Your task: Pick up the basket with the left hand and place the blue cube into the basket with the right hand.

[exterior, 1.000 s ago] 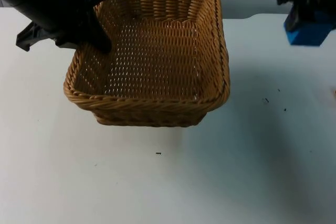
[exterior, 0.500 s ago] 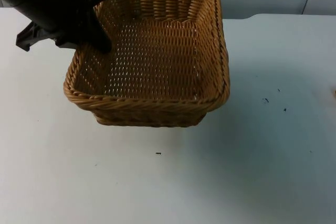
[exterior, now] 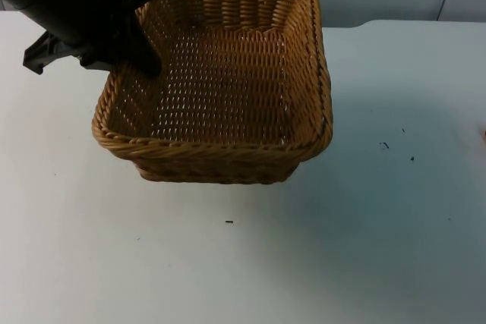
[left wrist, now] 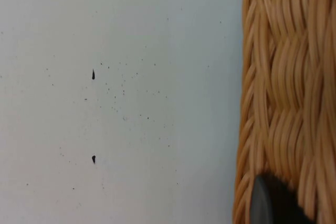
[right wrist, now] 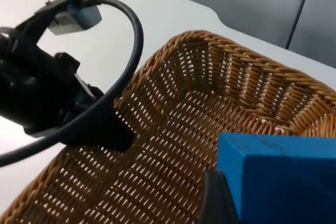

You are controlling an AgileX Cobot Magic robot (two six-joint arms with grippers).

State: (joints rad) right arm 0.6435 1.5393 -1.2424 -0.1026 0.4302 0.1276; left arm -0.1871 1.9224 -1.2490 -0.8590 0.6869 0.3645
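From the right wrist view we see the right gripper (right wrist: 231, 203) closed on the blue cube (right wrist: 278, 174), carried in the air above the basket (right wrist: 173, 145), so we judge that we are in the placing step: the cube is grasped and poised over the opening, not yet released. The block looks more oblong than cubic, its long axis running across the gripper's fingers, roughly level. Beyond it, the left gripper (exterior: 133, 51) clamps the basket's left wall (exterior: 125, 89), 1 finger inside and the other outside, holding the basket, which seems raised off the desk (exterior: 304, 263) judging by the shadow beneath it. The next move calls for lowering the cube toward the woven floor, well clear of the rim and the left gripper, then opening.
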